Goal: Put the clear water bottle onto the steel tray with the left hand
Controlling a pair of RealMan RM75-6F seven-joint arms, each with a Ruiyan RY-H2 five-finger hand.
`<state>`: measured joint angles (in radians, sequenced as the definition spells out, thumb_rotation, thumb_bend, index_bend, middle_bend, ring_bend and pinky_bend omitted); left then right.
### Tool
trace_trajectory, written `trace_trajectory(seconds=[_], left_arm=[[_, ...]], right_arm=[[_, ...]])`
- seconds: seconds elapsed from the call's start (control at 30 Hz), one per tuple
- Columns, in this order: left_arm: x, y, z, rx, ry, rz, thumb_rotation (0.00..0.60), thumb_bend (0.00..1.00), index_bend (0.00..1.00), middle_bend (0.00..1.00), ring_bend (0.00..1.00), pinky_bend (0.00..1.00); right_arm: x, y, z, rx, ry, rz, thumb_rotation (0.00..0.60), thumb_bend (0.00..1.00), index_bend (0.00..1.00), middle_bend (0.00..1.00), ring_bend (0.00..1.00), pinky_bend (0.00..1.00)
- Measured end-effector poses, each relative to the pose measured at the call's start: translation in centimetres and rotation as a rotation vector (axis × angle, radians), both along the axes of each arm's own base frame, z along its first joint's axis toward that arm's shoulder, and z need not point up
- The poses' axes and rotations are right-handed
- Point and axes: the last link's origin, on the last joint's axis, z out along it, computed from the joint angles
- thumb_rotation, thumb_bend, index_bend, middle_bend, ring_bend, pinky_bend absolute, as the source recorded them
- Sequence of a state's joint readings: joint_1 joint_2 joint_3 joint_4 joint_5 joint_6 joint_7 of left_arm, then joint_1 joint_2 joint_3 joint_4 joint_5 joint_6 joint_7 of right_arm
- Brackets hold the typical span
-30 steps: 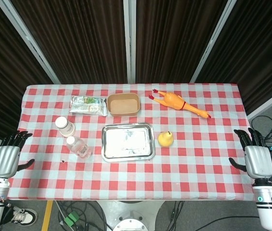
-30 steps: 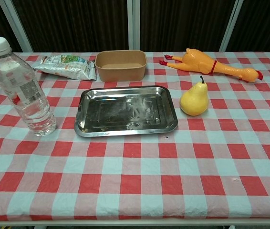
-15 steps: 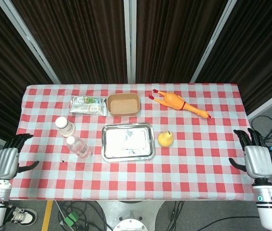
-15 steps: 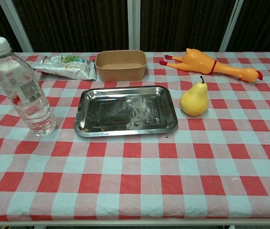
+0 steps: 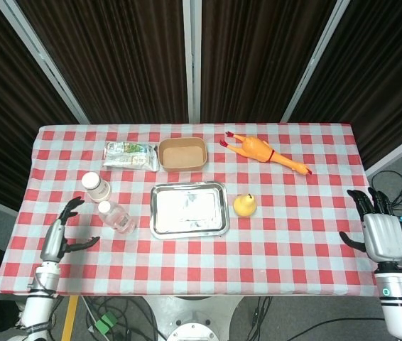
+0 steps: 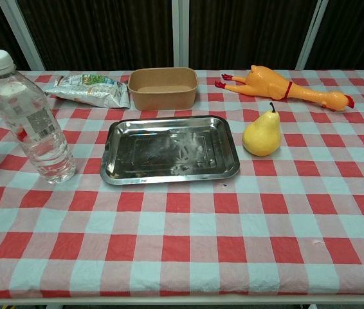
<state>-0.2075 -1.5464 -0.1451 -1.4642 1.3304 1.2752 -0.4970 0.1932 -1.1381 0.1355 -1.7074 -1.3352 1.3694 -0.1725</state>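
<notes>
The clear water bottle (image 5: 118,218) (image 6: 31,119) stands upright with a white cap on the checkered table, left of the steel tray (image 5: 189,209) (image 6: 169,149). My left hand (image 5: 60,232) is open over the table's left front part, fingers spread, a short way left of the bottle and not touching it. The tray holds nothing. My right hand (image 5: 378,227) hangs open beyond the table's right edge, far from everything.
A white-capped jar (image 5: 96,186) stands just behind the bottle. A snack packet (image 5: 130,155) (image 6: 89,89), a brown paper bowl (image 5: 182,153) (image 6: 164,87) and a rubber chicken (image 5: 263,151) (image 6: 285,86) line the back. A yellow pear (image 5: 244,204) (image 6: 262,136) sits right of the tray.
My left hand has swung in from beyond the table's left edge and turned edge-on, now over the cloth nearer the bottle. The right hand has barely moved.
</notes>
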Motion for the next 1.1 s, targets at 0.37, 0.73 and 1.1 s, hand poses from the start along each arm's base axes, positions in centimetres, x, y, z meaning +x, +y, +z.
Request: trace_trajectory(seconds=[0.37,0.73,1.1], left_arm=[[3.1,2.7,-3.9,-0.048,-0.057,-0.035,0.6,0.04,0.15,0.23,0.15,0.19],[4.9,5.1,-5.7,-0.056,-0.103,-0.042,0.6,0.08,0.27,0.36,0.26,0.33],[5.6,5.8,-5.2,-0.003,-0.133,-0.033,0.6,0.18,0.63,0.7,0.56,0.59]], right_arm=[[-0.2,-0.2,0.0,0.007,0.0,-0.012,0.6,0.11,0.12,0.14,0.0,0.05],[-0.5,-0.3,0.0,0.017,-0.001,-0.03,0.6,0.11,0.12,0.14,0.0,0.05],[-0.6,-0.5,0.1,0.021,-0.004,-0.042,0.6,0.11,0.12,0.14,0.0,0.05]])
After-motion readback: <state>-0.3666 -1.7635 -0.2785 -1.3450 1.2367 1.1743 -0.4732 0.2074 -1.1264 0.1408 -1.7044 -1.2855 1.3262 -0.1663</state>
